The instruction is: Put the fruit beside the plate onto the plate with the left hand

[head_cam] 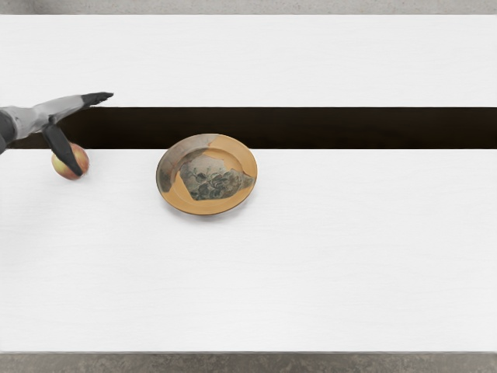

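A small red and yellow fruit [68,162] lies on the white table, left of the plate. The plate [242,162] is round, orange-brown, with a dark grey pattern in its middle, and nothing lies on it. My left hand [74,132] reaches in from the left edge, spread open. Its fingers [92,99] point right above the fruit, and its dark thumb hangs down across the fruit's front. The fruit rests on the table, not lifted. The right arm does not show.
A dark gap [311,128] runs across the table [311,256] just behind the plate and the fruit. Beyond it lies another white surface [272,58].
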